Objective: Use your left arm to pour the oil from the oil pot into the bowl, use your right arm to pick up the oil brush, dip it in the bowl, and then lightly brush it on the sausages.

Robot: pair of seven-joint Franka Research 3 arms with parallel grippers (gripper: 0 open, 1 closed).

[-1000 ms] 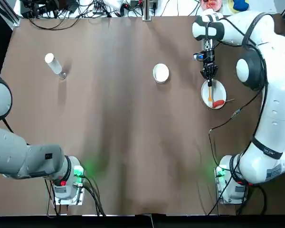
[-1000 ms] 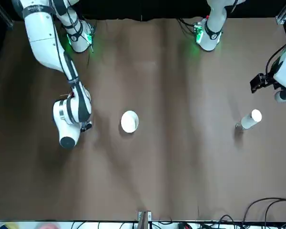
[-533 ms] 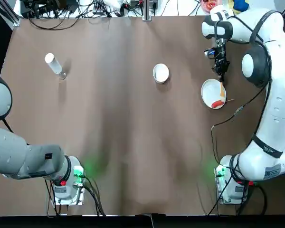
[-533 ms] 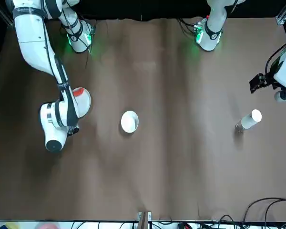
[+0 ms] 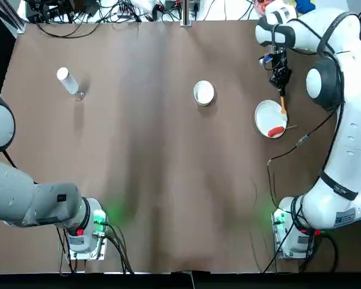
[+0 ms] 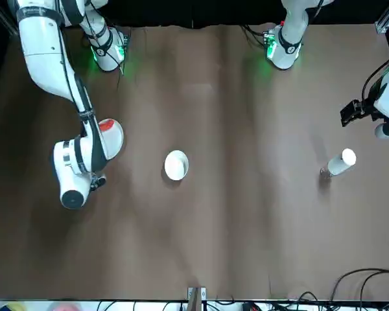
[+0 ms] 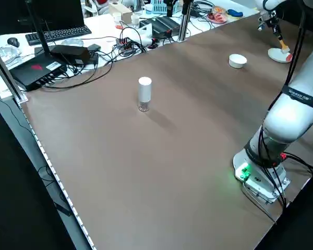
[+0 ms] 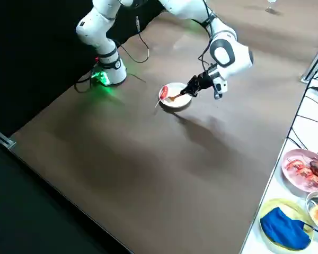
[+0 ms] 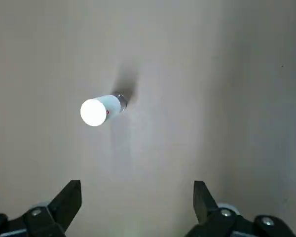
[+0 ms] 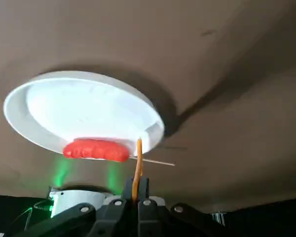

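Note:
The oil pot (image 5: 68, 81), a clear bottle with a white cap, stands at the far left of the table. In the left wrist view my left gripper (image 9: 135, 200) is open and well short of the oil pot (image 9: 99, 109). The white bowl (image 5: 204, 93) sits mid-table. The red sausage (image 5: 277, 129) on its skewer lies on the white plate (image 5: 266, 114). My right gripper (image 5: 281, 76) hovers just beyond the plate's far right rim, shut on the orange oil brush (image 5: 283, 106), which hangs down by the rim. The right wrist view shows the brush (image 10: 137, 165) close to the sausage (image 10: 96, 150).
Cables, a keyboard and boxes line the far edge beyond the table (image 7: 73, 49). Plates of food and a blue cloth (image 8: 286, 230) lie beyond the table's far edge, at the right. Bare brown table surface lies between the oil pot, the bowl and the arm bases.
My right gripper with the brush has moved from over the plate, near the sausage, to beyond the plate's far right rim. The left arm and the oil pot have not moved.

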